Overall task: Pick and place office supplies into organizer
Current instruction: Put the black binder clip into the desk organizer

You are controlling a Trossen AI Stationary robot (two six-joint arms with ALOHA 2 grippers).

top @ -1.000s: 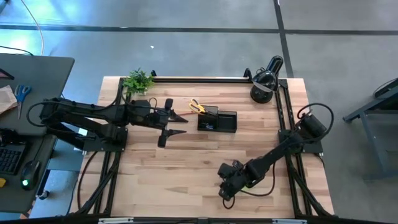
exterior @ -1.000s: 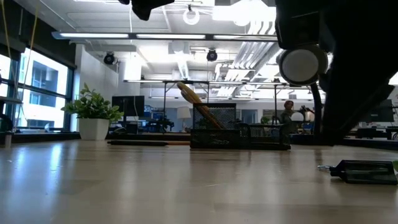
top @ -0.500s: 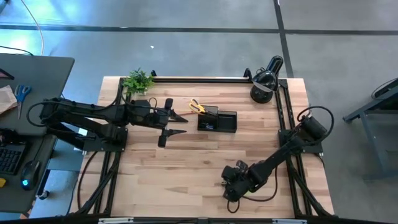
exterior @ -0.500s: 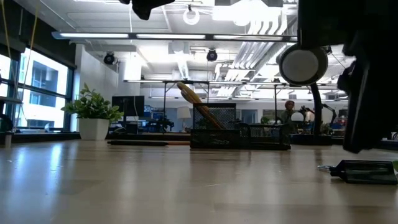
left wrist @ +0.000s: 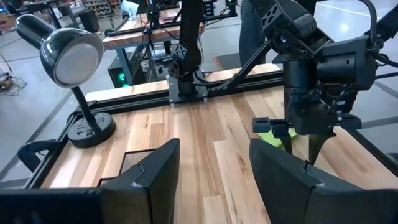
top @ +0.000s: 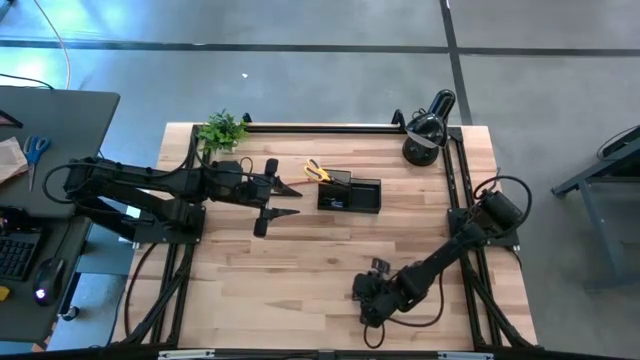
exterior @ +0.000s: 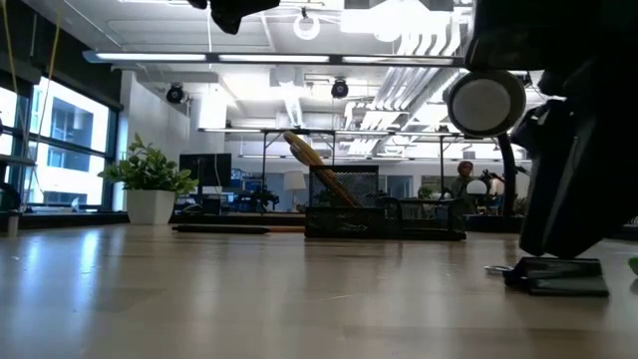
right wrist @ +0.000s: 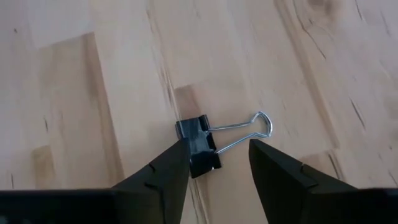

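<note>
My right gripper (right wrist: 217,146) is open near the table's near edge (top: 367,300), pointing down. A black binder clip (right wrist: 199,144) with silver wire handles lies flat on the wood between its fingers (exterior: 553,276). A lime-green sticky pad (left wrist: 273,133) lies just behind that gripper. The black organizer (top: 350,195) stands mid-table with yellow-handled scissors (top: 317,172) sticking up from its taller section. My left gripper (top: 285,198) hovers open, left of the organizer. My right gripper comes at the clip from above, one finger on each side of it. One fingertip (right wrist: 177,155) stands right at the clip's black body (right wrist: 194,134); whether it touches, I cannot tell. The clip lies flat on the table.
A black desk lamp (top: 425,135) stands at the far right corner and a small green plant (top: 222,130) at the far left. Bare wood stretches between the organizer and the right gripper. Black frame rails (top: 455,200) run along the table's sides.
My right gripper has shifted a little toward the table's right and come down over the binder clip. The clip has slid slightly along the table toward the left. The left arm has kept still.
</note>
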